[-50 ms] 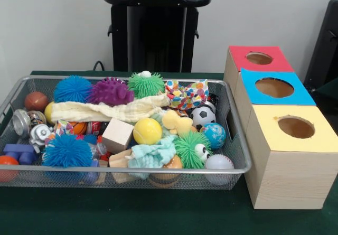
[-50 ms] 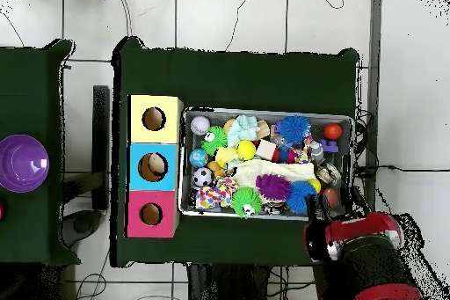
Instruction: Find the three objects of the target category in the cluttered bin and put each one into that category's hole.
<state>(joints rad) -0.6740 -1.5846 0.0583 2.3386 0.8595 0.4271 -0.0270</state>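
Cluttered silver wire-mesh bin (image 1: 235, 140) sits just beyond the drawn-back red-and-black gripper (image 2: 327, 215); its jaws are parted wide.

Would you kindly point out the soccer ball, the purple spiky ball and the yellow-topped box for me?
soccer ball (image 1: 202, 116): front view, on its white upper face.
purple spiky ball (image 1: 110, 92): front view, on the middle of its spikes.
yellow-topped box (image 1: 311, 140): front view, on the yellow top beside the hole.
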